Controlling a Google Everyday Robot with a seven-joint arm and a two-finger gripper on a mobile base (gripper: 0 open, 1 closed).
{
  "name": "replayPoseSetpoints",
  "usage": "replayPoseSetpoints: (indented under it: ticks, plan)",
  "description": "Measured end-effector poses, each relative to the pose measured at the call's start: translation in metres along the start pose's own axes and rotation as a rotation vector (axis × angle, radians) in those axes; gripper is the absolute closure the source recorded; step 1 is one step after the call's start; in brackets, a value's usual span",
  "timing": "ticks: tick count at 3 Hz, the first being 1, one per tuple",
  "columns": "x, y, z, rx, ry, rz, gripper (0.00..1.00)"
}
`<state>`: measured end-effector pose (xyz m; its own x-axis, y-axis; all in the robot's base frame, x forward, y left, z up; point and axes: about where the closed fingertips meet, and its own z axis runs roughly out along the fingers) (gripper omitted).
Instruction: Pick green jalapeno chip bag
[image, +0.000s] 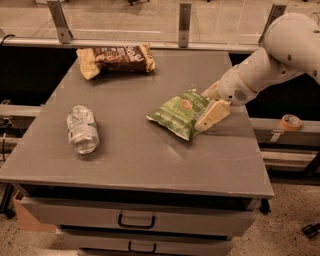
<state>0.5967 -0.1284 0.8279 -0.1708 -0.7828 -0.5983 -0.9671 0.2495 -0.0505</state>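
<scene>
The green jalapeno chip bag (175, 114) lies on the grey table (135, 155), right of the middle, with its white lettering facing up. My gripper (203, 111) comes in from the right on a white arm and sits at the bag's right end. It is open, with one tan finger (212, 115) over the bag's near right corner and the other at the bag's far right edge. The bag rests on the table.
A brown-and-tan snack bag (116, 57) lies at the table's far left. A crushed silver can (82, 128) lies on its side at the left. A roll of tape (290, 121) sits on a ledge to the right. Drawers are below the table's front edge.
</scene>
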Motion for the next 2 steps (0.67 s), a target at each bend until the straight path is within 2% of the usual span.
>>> replayPoseSetpoints:
  ticks: [2]
  plan:
    - [-0.0105, 0.0000, -0.0121, 0.021, -0.018, -0.009, 0.86]
